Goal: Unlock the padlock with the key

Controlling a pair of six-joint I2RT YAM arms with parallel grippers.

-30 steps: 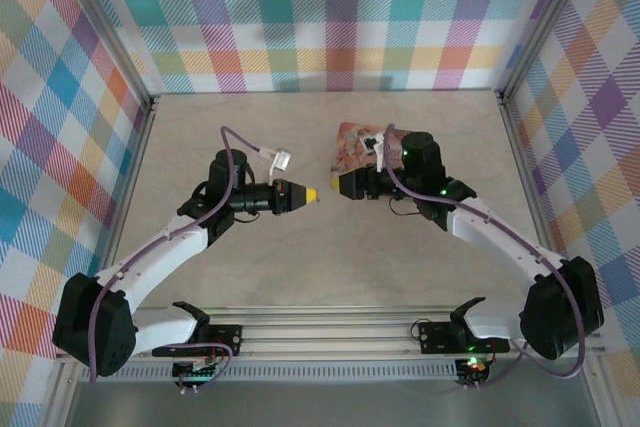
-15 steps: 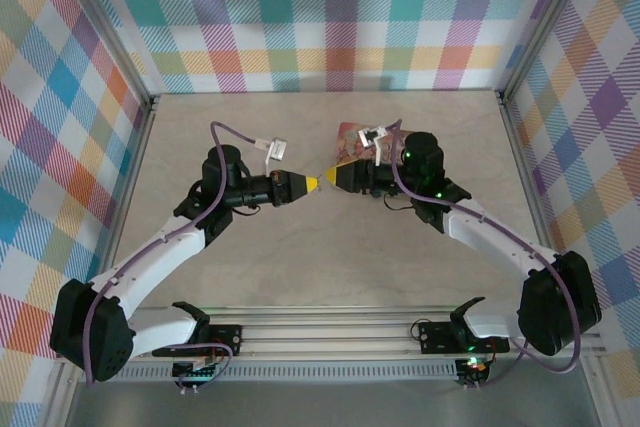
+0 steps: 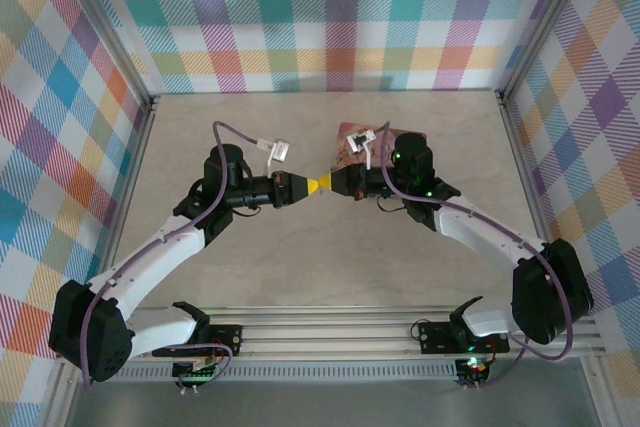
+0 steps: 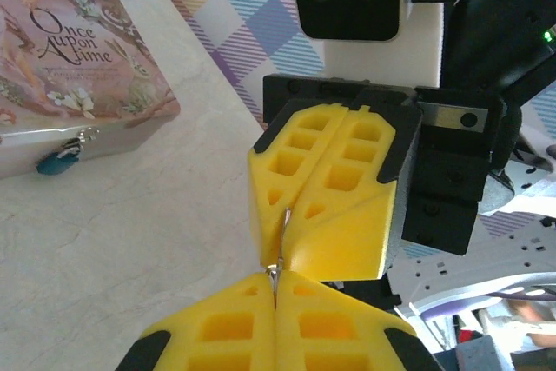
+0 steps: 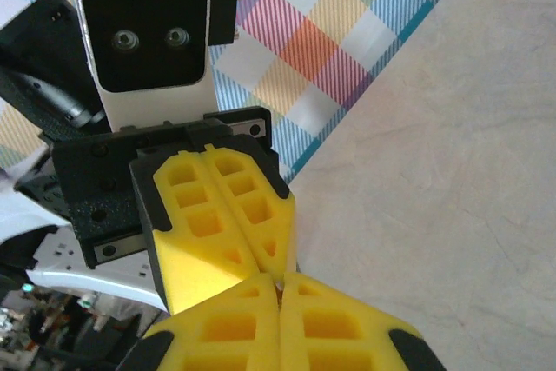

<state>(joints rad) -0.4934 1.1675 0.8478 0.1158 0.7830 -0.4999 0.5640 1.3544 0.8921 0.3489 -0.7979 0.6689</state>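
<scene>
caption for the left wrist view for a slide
Left gripper and right gripper meet tip to tip, key between them; padlock hangs at the clasp of the pink box.

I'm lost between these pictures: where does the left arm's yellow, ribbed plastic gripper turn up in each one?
Top external: the left arm's yellow gripper is near the picture's centre, pointing right.
Left wrist: the gripper is at bottom centre, pointing up.
Right wrist: the gripper comes in from upper left, pointing down-right.
Shared landmark: the right arm's yellow gripper, meeting it tip to tip.

Left tool [image 3: 317, 184] seemingly nearer right tool [image 3: 333, 183]
</scene>
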